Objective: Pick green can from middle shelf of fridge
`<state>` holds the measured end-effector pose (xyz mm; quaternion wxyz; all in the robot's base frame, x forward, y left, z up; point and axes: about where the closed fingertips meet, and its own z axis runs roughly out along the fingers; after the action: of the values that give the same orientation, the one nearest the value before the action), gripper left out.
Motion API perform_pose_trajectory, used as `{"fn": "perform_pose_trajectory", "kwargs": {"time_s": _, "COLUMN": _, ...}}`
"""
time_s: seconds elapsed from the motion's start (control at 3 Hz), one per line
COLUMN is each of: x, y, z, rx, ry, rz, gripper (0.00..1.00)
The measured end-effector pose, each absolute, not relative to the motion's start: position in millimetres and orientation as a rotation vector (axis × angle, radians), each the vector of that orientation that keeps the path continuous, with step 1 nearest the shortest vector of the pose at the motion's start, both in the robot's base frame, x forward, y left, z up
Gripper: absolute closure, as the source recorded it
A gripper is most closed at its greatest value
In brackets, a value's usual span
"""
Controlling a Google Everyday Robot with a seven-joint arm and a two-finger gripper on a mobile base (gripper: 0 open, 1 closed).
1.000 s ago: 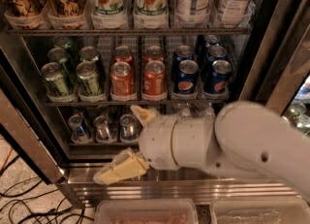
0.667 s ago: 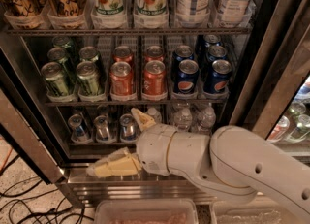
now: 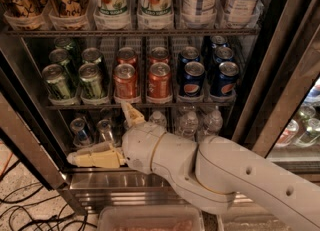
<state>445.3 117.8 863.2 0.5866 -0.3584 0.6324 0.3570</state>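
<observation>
Several green cans stand at the left end of the middle shelf (image 3: 140,106), the front two being a green can (image 3: 57,82) and its neighbour (image 3: 92,80), with more behind them. Red-orange cans (image 3: 125,81) fill the middle lanes and blue Pepsi cans (image 3: 192,79) the right ones. My gripper (image 3: 97,131) hangs open just below the shelf's front edge, under the green and red cans. One cream finger (image 3: 131,115) points up at the rack, the other points left. Nothing is between them. The white arm (image 3: 220,175) comes in from the lower right.
The fridge's steel frame (image 3: 25,145) slants along the left and its door post (image 3: 272,75) along the right. Tall 7Up and tea cans (image 3: 156,0) fill the rack above, small water bottles (image 3: 189,123) the rack below. Cables (image 3: 25,210) lie on the floor, and a clear bin (image 3: 150,220) sits at the bottom edge.
The gripper has moved left toward the shelf's front edge, still open. The cans have not moved.
</observation>
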Motion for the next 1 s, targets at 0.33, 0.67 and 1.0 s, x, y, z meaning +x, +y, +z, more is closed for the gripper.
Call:
{"fn": "perform_pose_trajectory", "kwargs": {"time_s": 0.33, "x": 445, "y": 118, "z": 863, "rx": -0.835, "ry": 1.474, "rz": 0.832, "gripper": 0.0}}
{"fn": "perform_pose_trajectory", "kwargs": {"time_s": 0.67, "x": 453, "y": 121, "z": 857, "rx": -0.839, "ry": 1.492, "rz": 0.76, "gripper": 0.0}}
{"fn": "perform_pose_trajectory", "kwargs": {"time_s": 1.0, "x": 437, "y": 161, "z": 846, "rx": -0.949, "ry": 1.403, "rz": 0.666, "gripper": 0.0}}
